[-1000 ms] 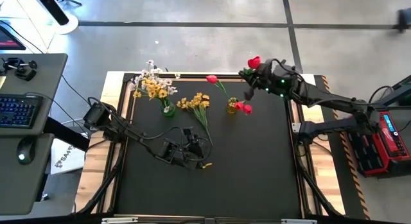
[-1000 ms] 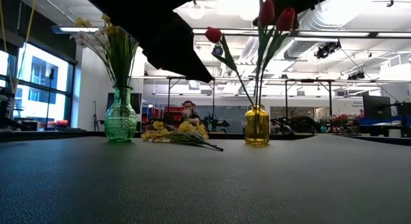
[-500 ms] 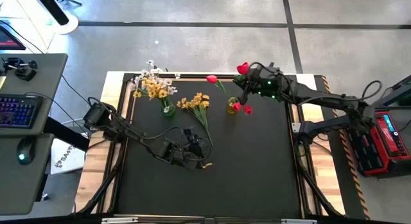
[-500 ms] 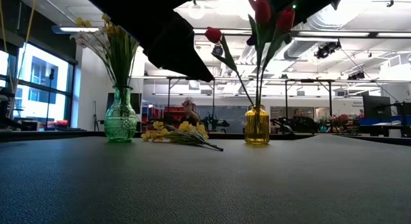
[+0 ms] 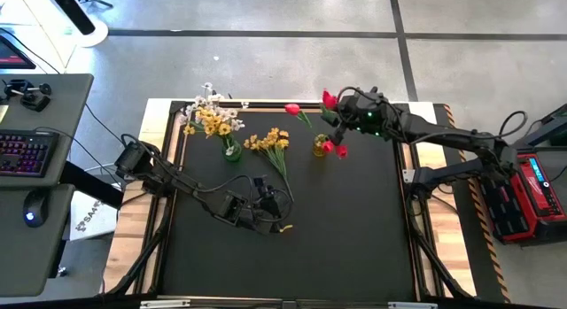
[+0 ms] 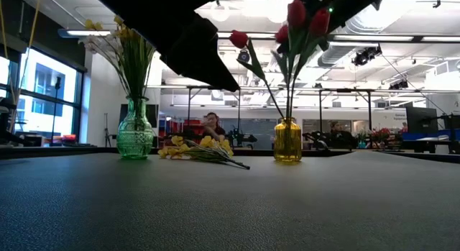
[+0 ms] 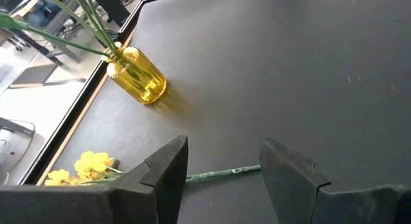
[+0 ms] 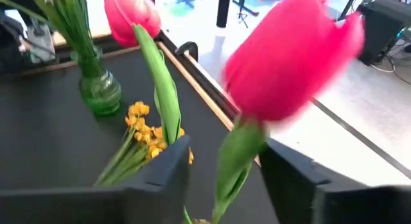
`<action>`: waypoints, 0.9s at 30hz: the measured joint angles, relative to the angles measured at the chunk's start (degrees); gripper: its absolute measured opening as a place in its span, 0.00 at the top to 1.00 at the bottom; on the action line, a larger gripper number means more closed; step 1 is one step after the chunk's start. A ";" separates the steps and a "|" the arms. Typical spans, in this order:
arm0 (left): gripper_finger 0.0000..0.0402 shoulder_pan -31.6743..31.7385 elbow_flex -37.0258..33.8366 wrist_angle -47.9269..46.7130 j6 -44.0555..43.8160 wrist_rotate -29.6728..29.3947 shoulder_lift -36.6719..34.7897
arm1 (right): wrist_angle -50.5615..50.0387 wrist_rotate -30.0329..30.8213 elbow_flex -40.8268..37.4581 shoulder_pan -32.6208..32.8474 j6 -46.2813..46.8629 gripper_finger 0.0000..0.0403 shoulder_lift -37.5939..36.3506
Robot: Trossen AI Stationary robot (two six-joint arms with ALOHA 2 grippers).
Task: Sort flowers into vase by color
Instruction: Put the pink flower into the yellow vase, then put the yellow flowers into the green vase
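Right wrist view showed me a red tulip point(image 8: 292, 57) standing between the right gripper point(image 8: 225, 179) fingers, above the yellow vase point(image 5: 320, 147). Its jaws stood apart; I could not tell if they gripped. I judged the stem light and bendy, best taken low. The left gripper point(image 7: 221, 172) hung open, empty, over yellow flowers point(image 5: 270, 142).

Even, bright overhead light fills the scene, with ceiling lamps point(image 6: 244, 15) glaring in the low view and the arm there a black silhouette. In the right wrist view the near red tulip point(image 8: 292, 57) is blurred, and the dark surface point(image 7: 289, 76) shows soft sheen.
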 joint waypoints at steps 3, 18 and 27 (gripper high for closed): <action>0.55 0.00 0.00 -0.27 -1.25 -0.02 0.00 | -4.58 0.40 2.27 0.02 -1.08 0.48 -0.68; 0.55 7.44 -0.02 -14.45 -40.26 4.44 0.44 | -24.45 16.68 4.12 20.30 14.28 0.42 -15.25; 0.50 13.82 -0.04 -6.73 -36.21 14.90 0.50 | -21.03 34.67 -7.67 44.46 28.16 0.49 -13.23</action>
